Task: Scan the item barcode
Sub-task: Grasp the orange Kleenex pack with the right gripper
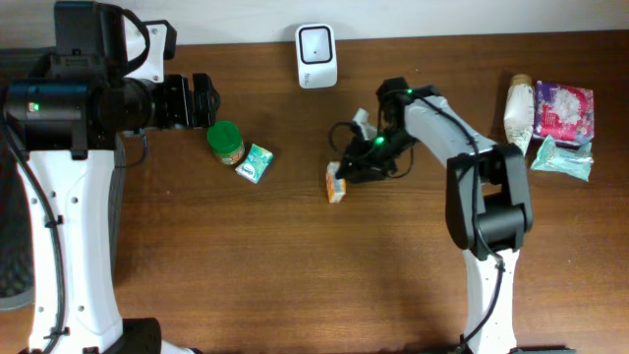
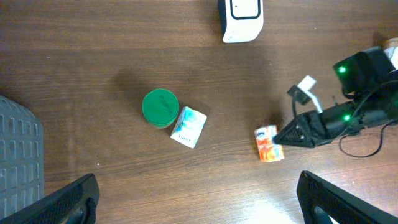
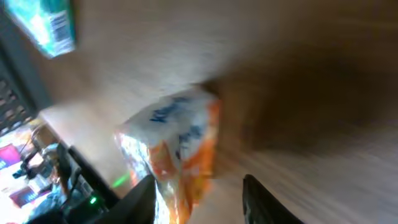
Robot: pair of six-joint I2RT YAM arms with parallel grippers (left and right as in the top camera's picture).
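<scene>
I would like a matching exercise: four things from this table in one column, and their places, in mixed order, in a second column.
Things:
1. scanner
2. green-lidded jar
3. orange packet
4. pink bag

Places:
A. at the tip of the right gripper
B. far right, next to the white bottle
C. at the back edge, near the middle
D. beside the teal packet

Pairs: 1-C, 2-D, 3-A, 4-B
</scene>
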